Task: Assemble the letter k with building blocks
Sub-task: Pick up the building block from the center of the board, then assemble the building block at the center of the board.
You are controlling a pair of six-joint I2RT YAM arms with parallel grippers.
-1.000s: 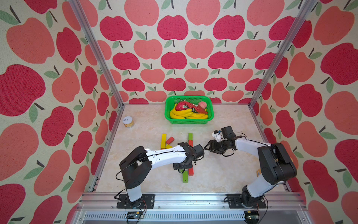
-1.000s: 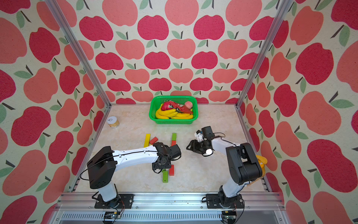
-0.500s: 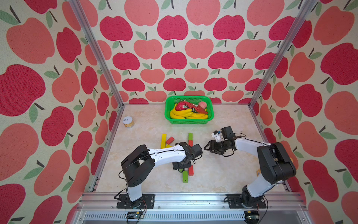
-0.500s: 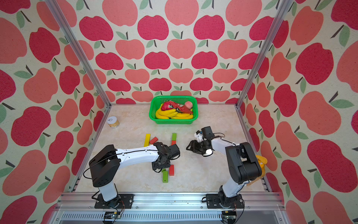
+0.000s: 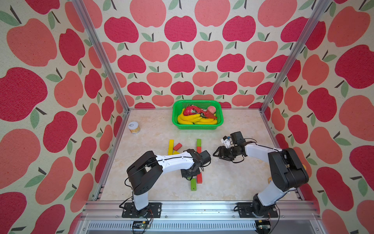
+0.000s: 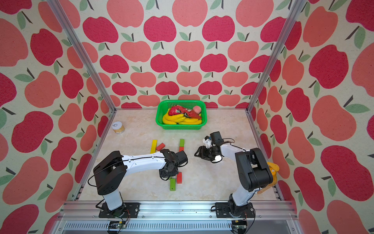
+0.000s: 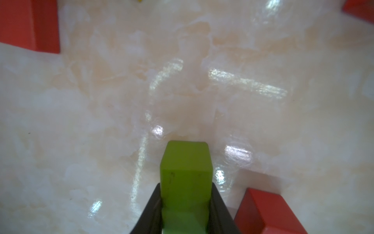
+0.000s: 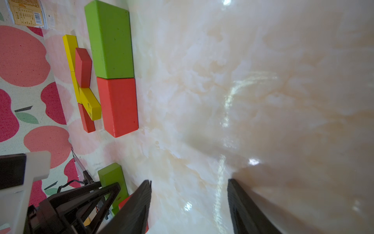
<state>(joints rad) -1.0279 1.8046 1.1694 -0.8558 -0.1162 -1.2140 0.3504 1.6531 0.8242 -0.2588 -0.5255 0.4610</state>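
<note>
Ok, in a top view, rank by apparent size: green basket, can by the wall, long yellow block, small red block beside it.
1. green basket
2. can
3. long yellow block: longer than the can but thinner, so these two are close
4. small red block

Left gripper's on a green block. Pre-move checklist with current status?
1. Left gripper closed on green block: ok, fingers against both sides.
2. Block lifted off the table: cannot tell.
3. Gap to red block beside it: ok, but narrow.
4. Right gripper open, empty, apart from the left arm: ok.
5. Far green-red pair end to end, in line: ok.
</note>
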